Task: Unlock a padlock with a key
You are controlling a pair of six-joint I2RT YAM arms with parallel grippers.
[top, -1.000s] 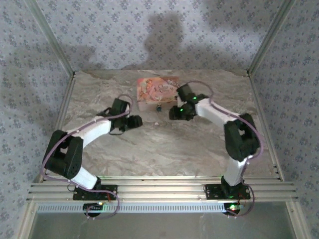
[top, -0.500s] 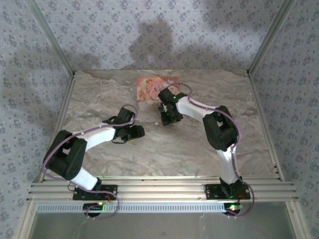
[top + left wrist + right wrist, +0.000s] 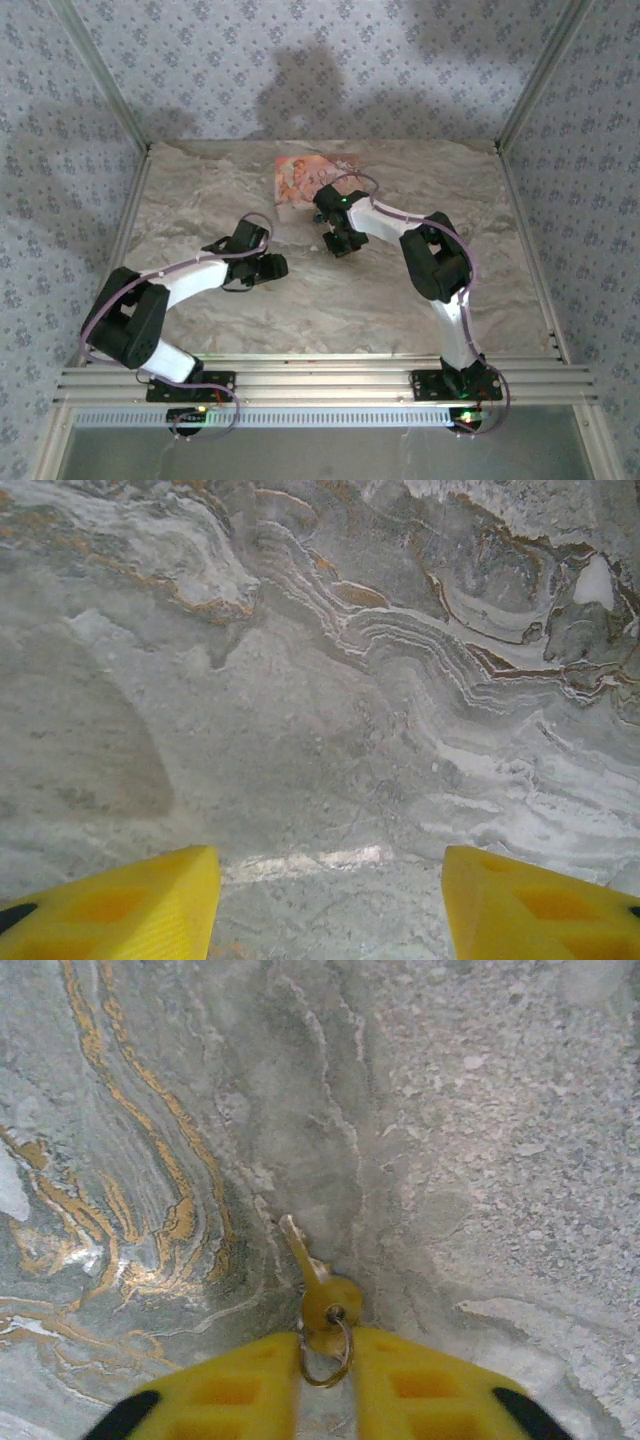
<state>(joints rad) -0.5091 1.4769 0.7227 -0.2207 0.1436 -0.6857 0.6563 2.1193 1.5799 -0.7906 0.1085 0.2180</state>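
Brass key (image 3: pixel 318 1298) clamped at its bow in right hand (image 3: pixel 327 1350), blade toward 11 o'clock; grip must resist swivel. Left hand (image 3: pixel 330 885) fingers apart above marble surface (image 3: pixel 320 680)

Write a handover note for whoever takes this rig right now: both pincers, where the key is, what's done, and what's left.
Left pincer: open, empty, over bare table.
Right pincer: shut on the key at its head, with the blade pointing out ahead and the ring hanging. It is low over the table, just in front of the pink box.
Done: key is in hand.
Left: locate the padlock, probably steady it with the left pincer, then insert the key, turn it and free the shackle.
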